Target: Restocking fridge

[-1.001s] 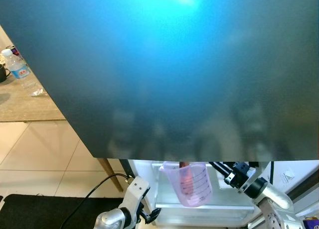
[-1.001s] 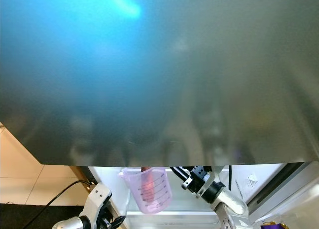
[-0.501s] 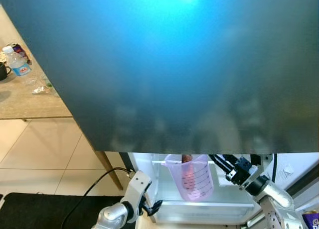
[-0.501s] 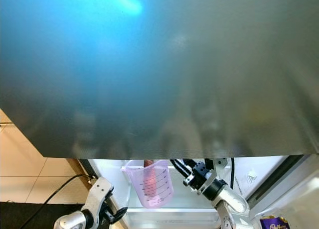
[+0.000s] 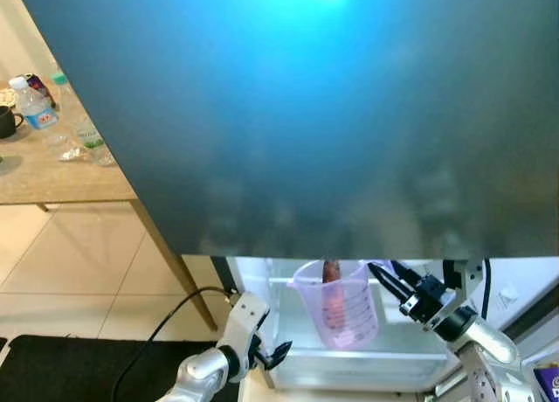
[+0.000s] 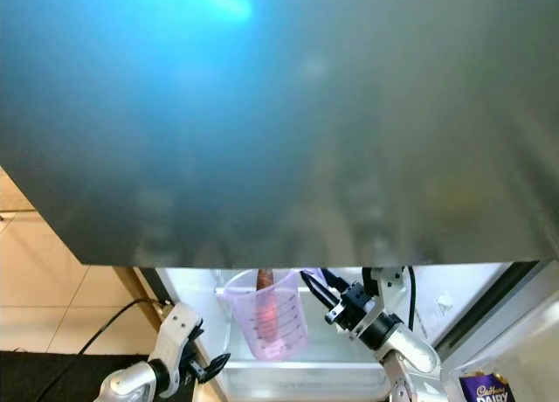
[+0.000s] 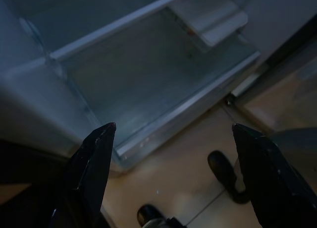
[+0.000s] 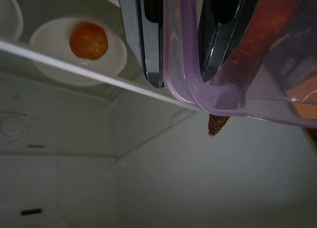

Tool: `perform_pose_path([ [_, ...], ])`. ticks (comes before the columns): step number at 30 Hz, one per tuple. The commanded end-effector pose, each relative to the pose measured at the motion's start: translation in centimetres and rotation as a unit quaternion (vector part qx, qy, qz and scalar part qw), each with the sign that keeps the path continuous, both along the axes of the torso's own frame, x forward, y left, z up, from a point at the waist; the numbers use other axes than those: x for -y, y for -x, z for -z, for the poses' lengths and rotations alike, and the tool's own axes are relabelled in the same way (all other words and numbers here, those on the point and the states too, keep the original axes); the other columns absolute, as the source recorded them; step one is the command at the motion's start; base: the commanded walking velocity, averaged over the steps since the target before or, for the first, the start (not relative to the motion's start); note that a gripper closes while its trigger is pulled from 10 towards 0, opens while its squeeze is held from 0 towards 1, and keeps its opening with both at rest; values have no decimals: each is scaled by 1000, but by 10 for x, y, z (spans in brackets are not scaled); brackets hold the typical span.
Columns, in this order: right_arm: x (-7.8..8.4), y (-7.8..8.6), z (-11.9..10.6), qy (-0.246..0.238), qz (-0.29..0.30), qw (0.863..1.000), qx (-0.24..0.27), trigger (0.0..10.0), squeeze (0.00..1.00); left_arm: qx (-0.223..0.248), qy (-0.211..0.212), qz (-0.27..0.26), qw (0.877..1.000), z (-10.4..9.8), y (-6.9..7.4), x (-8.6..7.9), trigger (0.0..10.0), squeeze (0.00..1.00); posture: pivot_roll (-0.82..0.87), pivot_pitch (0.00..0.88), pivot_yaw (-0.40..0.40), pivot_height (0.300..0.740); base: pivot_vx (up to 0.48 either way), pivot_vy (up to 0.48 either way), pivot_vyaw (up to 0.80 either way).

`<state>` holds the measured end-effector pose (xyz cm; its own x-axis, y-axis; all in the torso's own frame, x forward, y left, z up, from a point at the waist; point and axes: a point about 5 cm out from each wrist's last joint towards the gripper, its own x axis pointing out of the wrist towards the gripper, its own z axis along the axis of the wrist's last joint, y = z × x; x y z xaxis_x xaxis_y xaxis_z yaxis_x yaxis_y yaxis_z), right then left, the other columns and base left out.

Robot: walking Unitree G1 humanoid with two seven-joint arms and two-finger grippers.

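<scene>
A translucent pink measuring jug (image 5: 336,306) with a carrot (image 5: 331,273) standing in it hangs in the lit opening of the fridge. My right gripper (image 5: 382,269) is shut on the jug's rim (image 8: 179,82), one finger (image 8: 143,34) outside the wall and the other inside. My left gripper (image 5: 278,356) is low at the fridge's left side, open with nothing between its fingers (image 7: 94,158). It faces a clear bottom drawer (image 7: 148,84). On a glass shelf inside sits a white bowl (image 8: 49,59) with an orange fruit (image 8: 88,40).
The large blue-grey fridge front (image 5: 332,114) looms close and hides the upper shelves. A wooden table (image 5: 61,175) with water bottles (image 5: 33,109) and a mug (image 5: 9,121) stands on the left. A black cable (image 5: 166,328) and mat (image 5: 79,367) lie below. A purple chocolate pack (image 6: 485,389) sits at lower right.
The whole picture has shifted, so more of the lit fridge opening shows. The right gripper still holds the jug in about the same place; the left gripper stays open.
</scene>
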<state>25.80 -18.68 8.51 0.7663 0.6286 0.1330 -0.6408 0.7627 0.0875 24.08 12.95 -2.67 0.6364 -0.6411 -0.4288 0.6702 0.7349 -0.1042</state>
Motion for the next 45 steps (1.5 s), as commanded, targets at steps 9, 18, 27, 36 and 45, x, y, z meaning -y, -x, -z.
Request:
perform_pose_path([
  [9,1,0,0,-9,4,1000,7,10000,0,47,35,107,993,-12,4,31,10000,0,-46,51,86,626,0,0,0],
  [18,2,-1,0,-5,7,1000,7,10000,0,99,23,148,984,-21,5,43,10000,0,-46,52,88,626,0,0,0],
  [27,10,-6,-4,-6,34,999,12,10000,0,150,27,106,983,-33,-1,39,10000,0,-41,51,89,586,0,0,0],
  [36,15,-11,-11,-13,51,998,28,10000,0,175,38,95,979,-41,-5,43,10000,0,-34,51,85,576,0,0,0],
  [45,37,-33,-48,-5,154,983,99,10000,0,187,41,98,977,-45,-4,46,10000,0,-36,46,88,576,0,0,0],
])
